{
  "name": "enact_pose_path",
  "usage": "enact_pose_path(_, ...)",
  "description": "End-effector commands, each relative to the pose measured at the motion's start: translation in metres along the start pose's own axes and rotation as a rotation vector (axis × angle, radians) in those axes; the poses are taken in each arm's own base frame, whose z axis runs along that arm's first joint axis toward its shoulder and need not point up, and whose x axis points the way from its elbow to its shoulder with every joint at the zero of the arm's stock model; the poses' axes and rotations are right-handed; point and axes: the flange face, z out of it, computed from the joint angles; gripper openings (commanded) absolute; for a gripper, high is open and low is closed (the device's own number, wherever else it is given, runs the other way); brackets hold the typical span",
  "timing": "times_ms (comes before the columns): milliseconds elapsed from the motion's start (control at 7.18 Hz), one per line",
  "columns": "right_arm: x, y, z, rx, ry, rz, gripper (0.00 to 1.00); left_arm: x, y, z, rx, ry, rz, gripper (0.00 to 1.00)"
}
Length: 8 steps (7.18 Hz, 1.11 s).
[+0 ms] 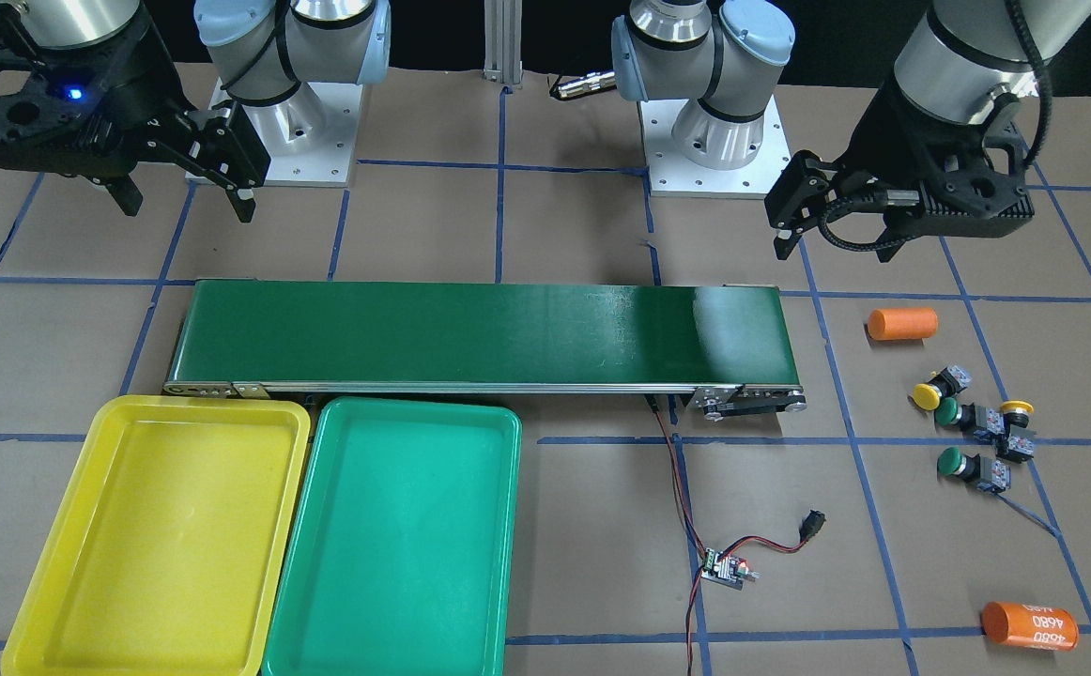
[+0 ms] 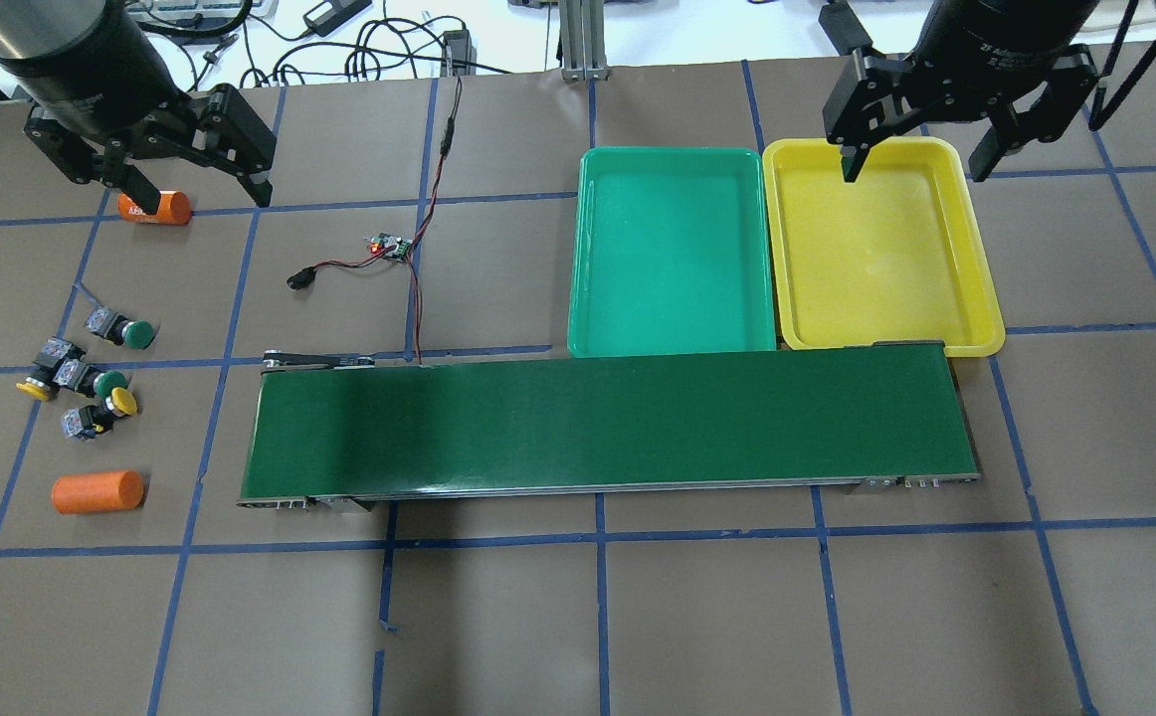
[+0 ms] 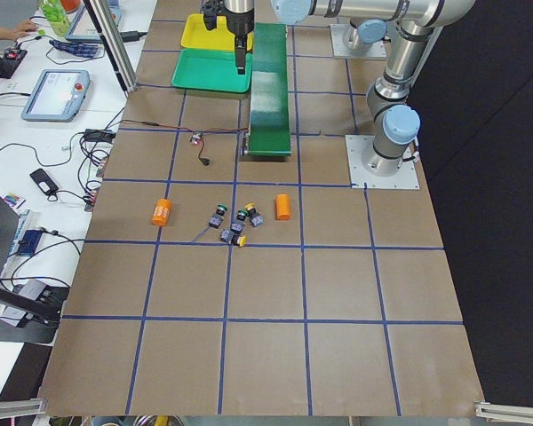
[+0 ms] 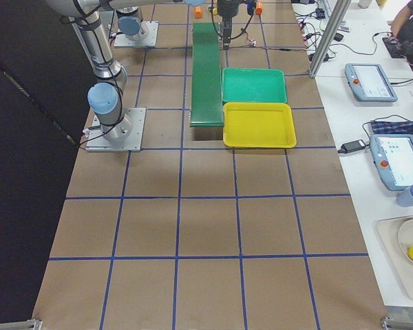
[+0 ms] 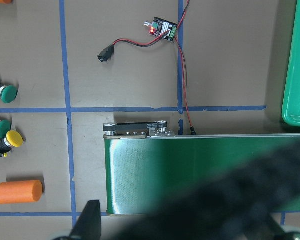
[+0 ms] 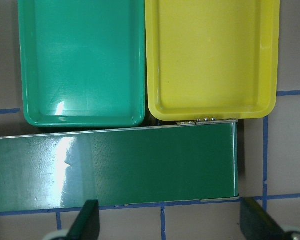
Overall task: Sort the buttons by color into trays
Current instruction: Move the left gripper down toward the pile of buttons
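Buttons huddle, some touching (little room between); orange cylinders flank them.

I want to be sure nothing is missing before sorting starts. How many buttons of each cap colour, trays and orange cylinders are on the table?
Yellow-capped buttons: 2
Green-capped buttons: 2
Trays: 2
Orange cylinders: 2
Total: 8

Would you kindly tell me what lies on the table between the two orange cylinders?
The four buttons, two green-capped and two yellow-capped, cluster between the labelled cylinder and the plain cylinder, as the overhead view shows.
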Motion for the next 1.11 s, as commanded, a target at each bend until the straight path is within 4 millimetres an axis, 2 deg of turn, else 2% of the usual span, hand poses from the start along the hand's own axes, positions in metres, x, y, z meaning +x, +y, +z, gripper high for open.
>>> enact_pose_path(0, 0.000, 0.000, 0.000, 0.002, 0.000, -0.001, 1.00, 0.001, 0.001, 0.008, -0.016, 0.004, 0.007, 1.00)
enact_pose_path(139, 0.000, 0.000, 0.000, 0.002, 0.000, 0.000, 1.00, -0.001, 0.001, 0.004, -0.010, 0.003, 0.006, 1.00)
enact_pose_path(279, 0.000, 0.000, 0.000, 0.002, 0.000, 0.000, 1.00, -0.005, -0.003, 0.019, -0.037, 0.017, -0.001, 1.00)
enact_pose_path(418, 0.000, 0.000, 0.000, 0.002, 0.000, 0.000, 1.00, -0.018, -0.006, 0.027, -0.052, 0.018, -0.013, 1.00)
enact_pose_path(557, 0.000, 0.000, 0.000, 0.002, 0.000, 0.000, 1.00, -0.043, -0.008, 0.043, -0.080, 0.026, 0.041, 1.00)
enact_pose_path(697, 0.000, 0.000, 0.000, -0.001, 0.000, 0.000, 1.00, -0.087, -0.021, 0.059, -0.079, 0.030, 0.081, 1.00)
enact_pose_path(836, 0.000, 0.000, 0.000, -0.001, 0.000, 0.000, 1.00, -0.146, -0.030, 0.080, -0.106, 0.049, 0.091, 1.00)
enact_pose_path(975, 0.000, 0.000, 0.000, -0.001, 0.000, 0.000, 1.00, -0.192, -0.041, 0.109, -0.110, 0.062, 0.163, 1.00)
